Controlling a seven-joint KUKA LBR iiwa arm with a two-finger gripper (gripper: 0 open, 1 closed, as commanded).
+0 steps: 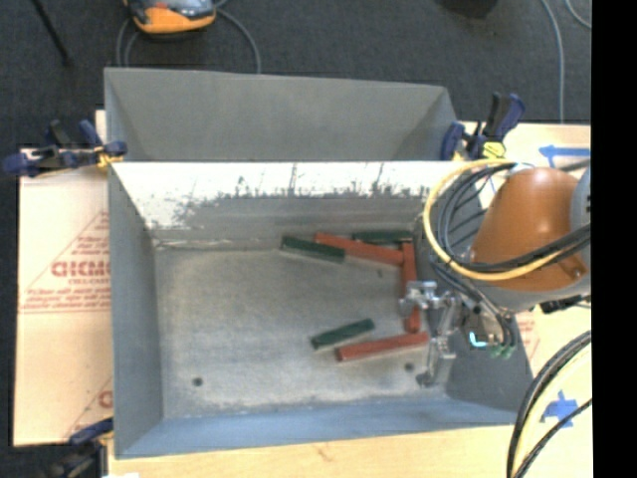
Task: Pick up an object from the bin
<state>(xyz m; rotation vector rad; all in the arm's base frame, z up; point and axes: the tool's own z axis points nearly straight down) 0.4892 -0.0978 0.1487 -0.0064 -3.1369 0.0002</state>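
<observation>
Where the floor of the grey metal bin (134, 297) meets its right wall, I see my pincer (431, 339) down low. A flat red rectangular stick (383, 348) lies just left of it, its right end reaching the pincer; contact unclear. A flat dark green stick (342, 334) lies beside that one, upper-left. I cannot tell whether the pincer is spread or pressed together.

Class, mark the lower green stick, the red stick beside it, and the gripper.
lower green stick (342, 334): camera view, middle of its length.
red stick beside it (378, 348): camera view, middle of its length.
gripper (430, 337): camera view, between its fingertips.
</observation>
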